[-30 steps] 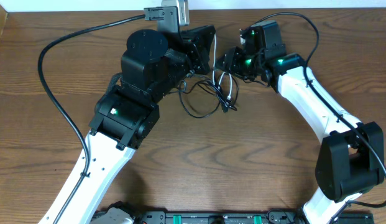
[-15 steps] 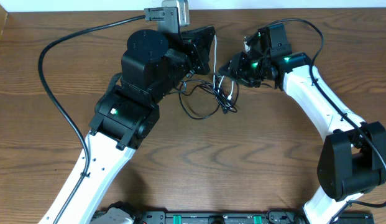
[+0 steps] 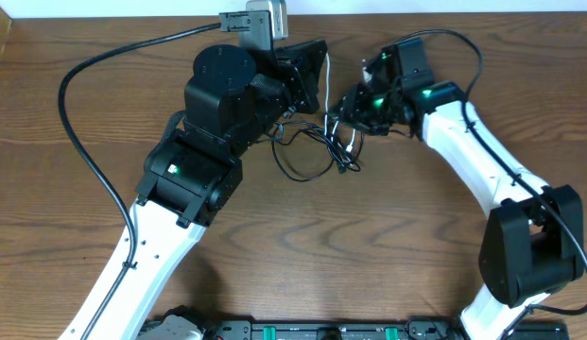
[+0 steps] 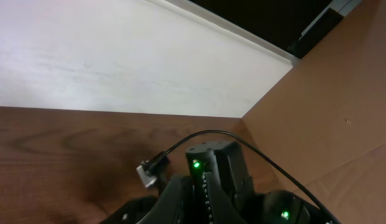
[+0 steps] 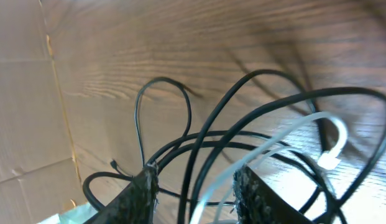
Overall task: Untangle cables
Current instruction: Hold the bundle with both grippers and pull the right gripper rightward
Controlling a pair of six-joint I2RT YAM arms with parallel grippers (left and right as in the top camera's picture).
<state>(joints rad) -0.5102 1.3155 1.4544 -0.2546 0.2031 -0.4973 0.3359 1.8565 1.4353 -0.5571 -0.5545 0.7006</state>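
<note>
Tangled black and white cables (image 3: pixel 344 151)

**Count at the worktop: two arms, two grippers, one white cable, black loops uncounted**

One wooden worktop (image 3: pixel 369 255) carries everything. Two robot arms stand at it, the left arm (image 3: pixel 161 236) and the right arm (image 3: pixel 473 151). Each ends in one gripper, so there are two: the left gripper (image 3: pixel 312 80) and the right gripper (image 5: pixel 199 193). Each arm trails one thick black lead, one on the left (image 3: pixel 64 94) and one on the right (image 3: pixel 468 40). The tangle holds one white cable (image 5: pixel 281 133) with one white plug (image 5: pixel 329 160) showing. The black cables (image 5: pixel 267 108) form several loops, but their number cannot be told.
</note>
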